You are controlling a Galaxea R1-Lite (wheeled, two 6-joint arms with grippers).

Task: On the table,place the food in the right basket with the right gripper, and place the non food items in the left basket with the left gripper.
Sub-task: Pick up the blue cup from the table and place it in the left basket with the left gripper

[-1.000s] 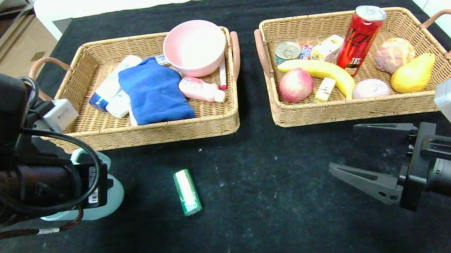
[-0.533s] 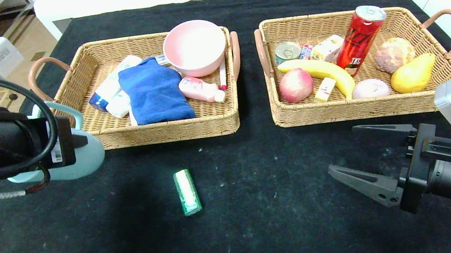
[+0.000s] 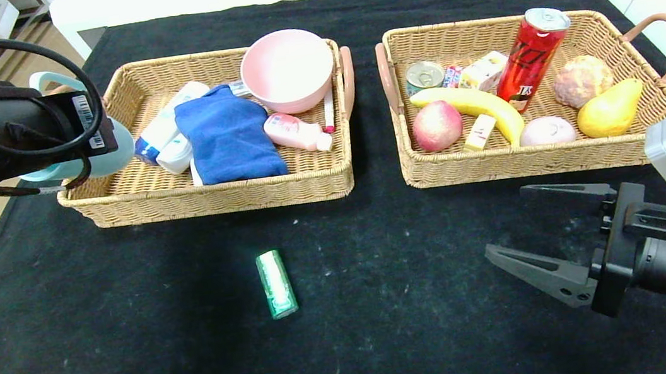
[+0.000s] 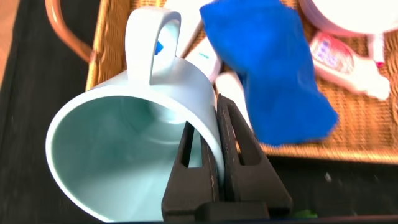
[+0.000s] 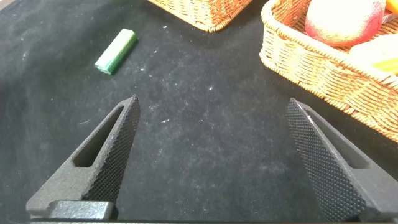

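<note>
Left tool (image 4: 211, 165): clamped on the wall of a pale blue ceramic mug (image 4: 134, 146), held over the outer-left edge of the left woven wicker basket (image 3: 118, 200).

Mug: on its side, handle toward the back. Left basket contents: folded blue cloth (image 3: 228, 135), round pink bowl (image 3: 287, 70), pink-and-white bottle (image 3: 297, 131), white tubes (image 3: 164, 131). Right tool (image 3: 542, 234): spread wide, holding nothing, above the black worktop (image 3: 389, 332) in front of the right woven wicker basket (image 3: 495, 164). Small green rectangular pack (image 3: 275, 283): flat on the worktop, in front of the left basket.
</note>
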